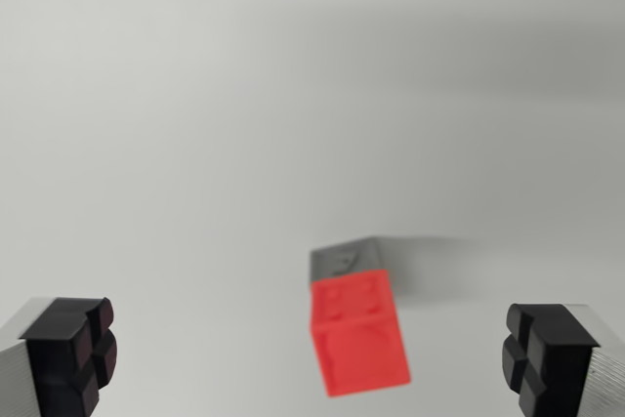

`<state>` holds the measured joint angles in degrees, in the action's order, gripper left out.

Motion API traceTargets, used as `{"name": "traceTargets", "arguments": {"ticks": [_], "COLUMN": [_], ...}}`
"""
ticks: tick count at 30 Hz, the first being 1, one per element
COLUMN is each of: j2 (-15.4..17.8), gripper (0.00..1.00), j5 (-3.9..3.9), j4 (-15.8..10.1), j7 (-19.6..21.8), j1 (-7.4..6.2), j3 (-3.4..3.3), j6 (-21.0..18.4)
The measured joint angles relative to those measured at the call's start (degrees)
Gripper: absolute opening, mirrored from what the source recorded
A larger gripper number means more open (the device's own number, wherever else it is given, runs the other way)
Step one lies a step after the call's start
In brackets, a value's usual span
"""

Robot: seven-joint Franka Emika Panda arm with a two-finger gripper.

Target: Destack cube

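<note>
- The red cube sits low in the wrist view, a little to the wrist view's right of centre; it is the landmark for everything below.
- It looks tilted in the frame, its top edge leaning toward the wrist view's left and its lower corner toward the right; the picture is soft, so fine detail on it is hard to read.
- Its upper face shows raised round studs (faint, but there); the larger face below them shows a shallow square recess.
- A grey cube touches the red cube along the red one's far edge, directly beyond it in the view; only a narrow strip of the grey one shows, the rest being hidden behind the red.
- The two read as a stack seen from above and at a slant; red nearest the camera, grey beyond it.
- A soft shadow spreads from the grey cube toward the wrist view's right over the table, which is plain pale grey all round the red cube.
- The gripper is spread wide; one black pad stands well to the left of the red cube and the other well to its right, both apart from it.
- Nothing is held between the fingers; the red cube lies in the gap, nearer the right pad than the left.
</note>
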<state>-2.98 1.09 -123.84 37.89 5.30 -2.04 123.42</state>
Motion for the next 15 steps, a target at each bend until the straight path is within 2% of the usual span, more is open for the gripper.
{"name": "traceTargets", "arguments": {"ticks": [15], "j2": [5.09], "gripper": [1.0], "j5": [0.0], "j4": [-10.46], "j7": [-7.2], "j1": [0.78], "j3": [-1.16], "j6": [6.37]}}
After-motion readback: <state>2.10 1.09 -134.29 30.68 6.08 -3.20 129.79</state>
